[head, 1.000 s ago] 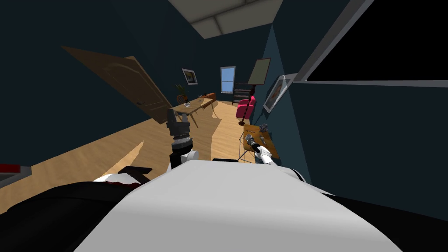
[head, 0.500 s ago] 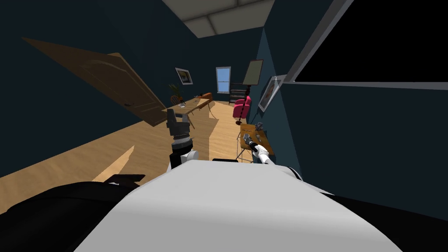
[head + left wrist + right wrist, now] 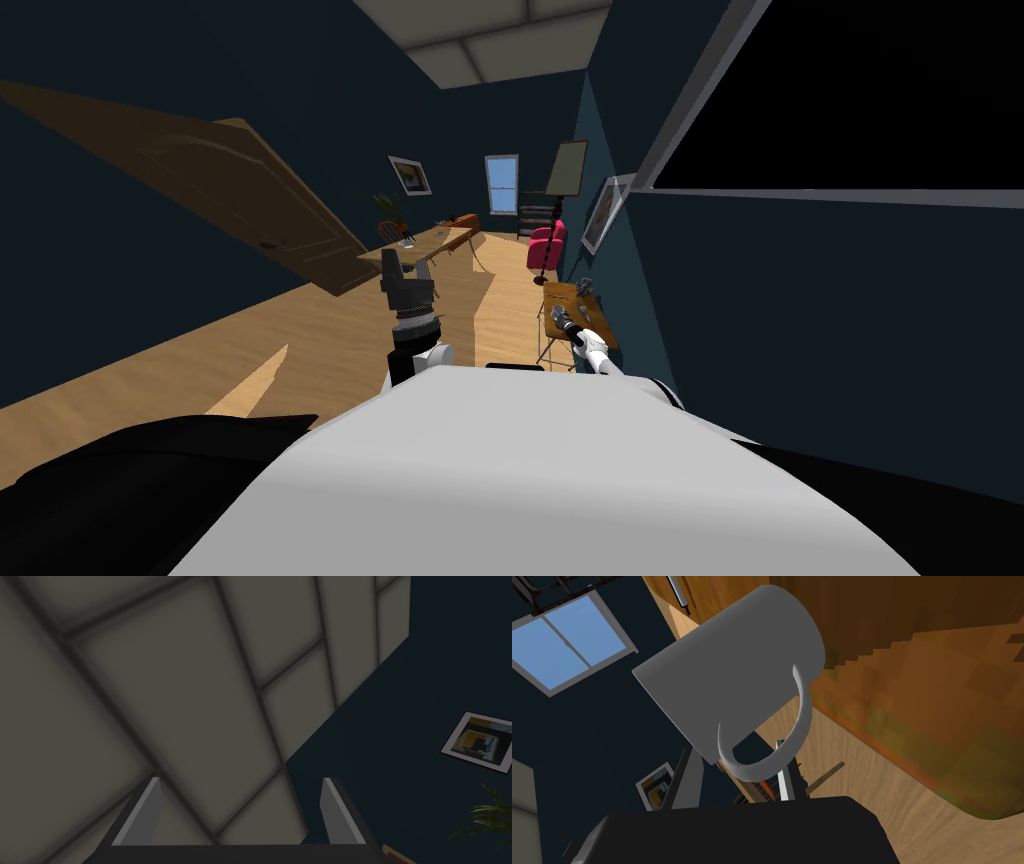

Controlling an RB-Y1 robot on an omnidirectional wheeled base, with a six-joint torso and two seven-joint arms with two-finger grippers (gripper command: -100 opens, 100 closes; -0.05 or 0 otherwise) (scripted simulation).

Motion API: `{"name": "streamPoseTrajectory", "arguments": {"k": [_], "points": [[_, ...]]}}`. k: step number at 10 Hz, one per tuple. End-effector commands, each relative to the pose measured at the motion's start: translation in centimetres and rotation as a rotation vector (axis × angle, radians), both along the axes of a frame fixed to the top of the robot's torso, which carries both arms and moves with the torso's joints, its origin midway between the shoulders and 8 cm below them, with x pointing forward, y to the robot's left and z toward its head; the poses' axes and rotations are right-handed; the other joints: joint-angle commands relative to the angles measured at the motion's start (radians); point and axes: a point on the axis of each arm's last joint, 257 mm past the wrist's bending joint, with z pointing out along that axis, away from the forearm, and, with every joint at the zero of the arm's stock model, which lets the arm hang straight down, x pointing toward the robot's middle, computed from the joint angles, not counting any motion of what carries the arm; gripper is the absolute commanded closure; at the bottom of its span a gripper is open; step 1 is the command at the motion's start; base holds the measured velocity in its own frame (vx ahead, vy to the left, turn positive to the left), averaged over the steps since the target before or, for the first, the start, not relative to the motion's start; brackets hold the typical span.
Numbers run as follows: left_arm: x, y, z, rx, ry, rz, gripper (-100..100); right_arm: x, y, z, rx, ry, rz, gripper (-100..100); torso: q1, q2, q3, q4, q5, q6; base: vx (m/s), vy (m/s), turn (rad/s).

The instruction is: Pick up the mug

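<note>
A: Where is the plain grey cylindrical mug (image 3: 727,671)?

B: Right at the right tool (image 3: 734,748). Its curved handle loops between the two fingers, which stand apart with a clear gap, not pressed together on it. The base points toward the small brown wooden counter (image 3: 912,676) by the dark blue wall; whether they touch, I cannot tell.

A: And the left tool (image 3: 240,781)?

B: Held up high, well apart from the counter — fingers spread wide, nothing between them.
</note>
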Motion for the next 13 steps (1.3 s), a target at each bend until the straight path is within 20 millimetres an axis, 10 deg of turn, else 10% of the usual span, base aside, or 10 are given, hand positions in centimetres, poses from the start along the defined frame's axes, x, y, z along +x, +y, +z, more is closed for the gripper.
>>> {"name": "streamPoseTrajectory", "arguments": {"k": [1,3,6,13], "points": [[0.0,0.0,0.0,0.0,0.0,0.0,0,0.1,2.6,-0.1,0.002,0.005,0.041,100,0.0,0.0,0.0,0.0,0.0,0.0,0.014,-0.021,-0.276],[0.0,0.0,0.0,0.0,0.0,0.0,0,0.5,7.5,0.1,0.002,0.006,0.12,100,-0.002,-0.002,-0.001,-0.001,0.0,0.002,0.039,-0.034,-0.428],[0.0,0.0,0.0,0.0,0.0,0.0,0,0.5,7.5,0.1,0.002,0.006,0.12,100,0.0,-0.005,-0.004,-0.004,-0.002,-0.004,0.021,-0.019,-0.015],[0.0,0.0,0.0,0.0,0.0,0.0,0,0.6,14.9,0.8,0.0,-0.003,0.239,100,0.0,-0.009,-0.008,-0.007,-0.003,-0.004,0.016,-0.012,-0.148]]}}
